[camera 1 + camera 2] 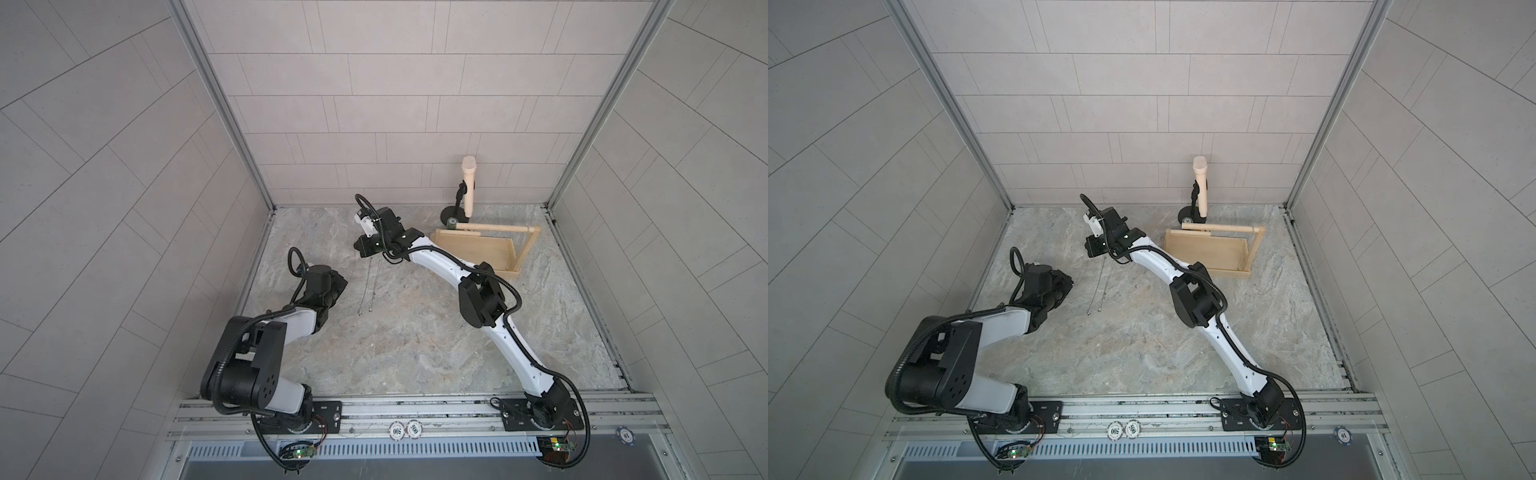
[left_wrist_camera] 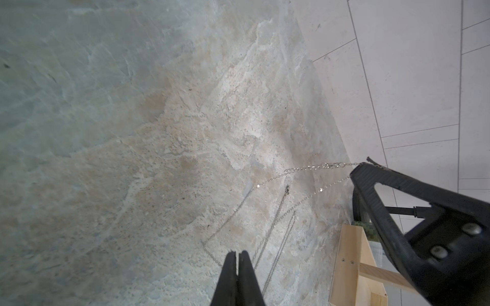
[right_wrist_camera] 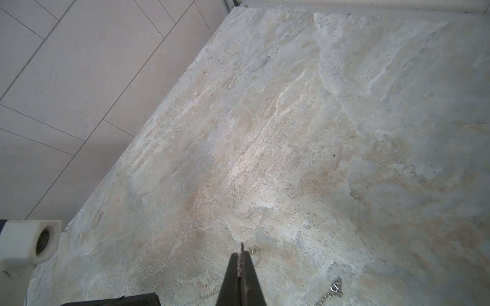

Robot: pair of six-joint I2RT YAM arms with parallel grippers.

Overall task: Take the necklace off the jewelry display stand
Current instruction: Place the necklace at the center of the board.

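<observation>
The right end effector (image 1: 368, 251) (image 1: 1096, 249) hangs over the far middle of the mottled grey-and-beige stone-patterned bench (image 1: 415, 332), its jaws pinched tight on a thin silver chain necklace (image 1: 369, 286) (image 1: 1102, 286). The right wrist view shows links of the chain (image 3: 240, 261) caught between the closed black fingers of that end effector (image 3: 240, 258). In the left wrist view the necklace (image 2: 267, 182) runs from the tip of the right end effector (image 2: 358, 167) in two fine strands, sloping down toward the bench, where its lower lengths appear to lie.

The necklace is clear of the pale wooden jewelry display stand (image 1: 478, 249) (image 1: 1208, 249), a flat tray base with an upright end frame and one long round dowel bar, which sits well apart at the far right of the bench.

The left end effector (image 1: 340, 284) (image 1: 1069, 284) (image 2: 238, 255) sits near the hanging strands, jaws pressed together with nothing seen between them.

Just behind the wooden stand is a black round-based stand holding a cream microphone (image 1: 468, 187).
</observation>
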